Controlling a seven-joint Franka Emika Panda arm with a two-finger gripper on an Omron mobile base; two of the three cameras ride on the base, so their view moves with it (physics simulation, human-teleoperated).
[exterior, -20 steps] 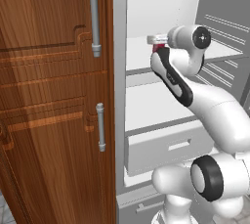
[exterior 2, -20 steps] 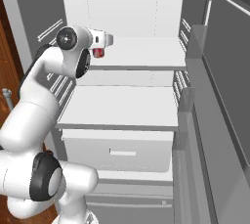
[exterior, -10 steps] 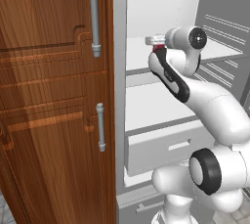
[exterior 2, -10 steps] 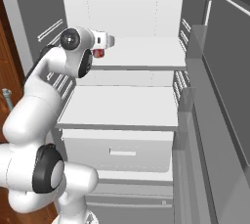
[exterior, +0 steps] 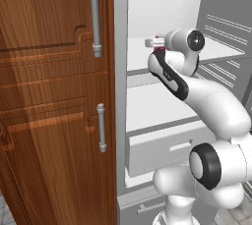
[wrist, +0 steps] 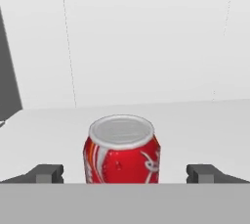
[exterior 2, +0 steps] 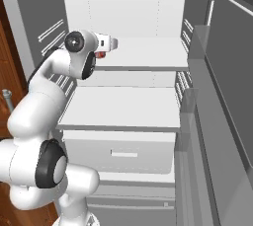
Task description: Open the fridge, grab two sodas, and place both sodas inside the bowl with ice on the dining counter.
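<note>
Up on the top shelf [exterior 2: 148, 52] of the open fridge [exterior: 167, 8], the arm is reaching right in, and the tool [wrist: 125, 173] sits level with a soda [wrist: 122, 150]. From the hand view we get the clean look: one red can with white markings and a silver top, standing upright on the white shelf, dead centre between the two dark fingertips [wrist: 48, 173]. Those tips stand spread as wide as they go, one well out to each side of the can, with clear gaps either way, so nothing is gripped. The can stands toward the front of the shelf, with bare white shelf running back behind it to the fridge's rear wall.

Over in the left base view, the soda [exterior: 158, 42] peeks out as a sliver of red just beside the wrist, near the shelf's left end. The right base view shows the same red patch [exterior 2: 100, 55] tucked under the white hand. Below, a second shelf [exterior 2: 123, 109] and a white drawer [exterior 2: 123, 151] lie bare. The brown wooden cabinet [exterior: 49, 121] with metal bar handles [exterior: 101, 126] stands just left of the fridge.
</note>
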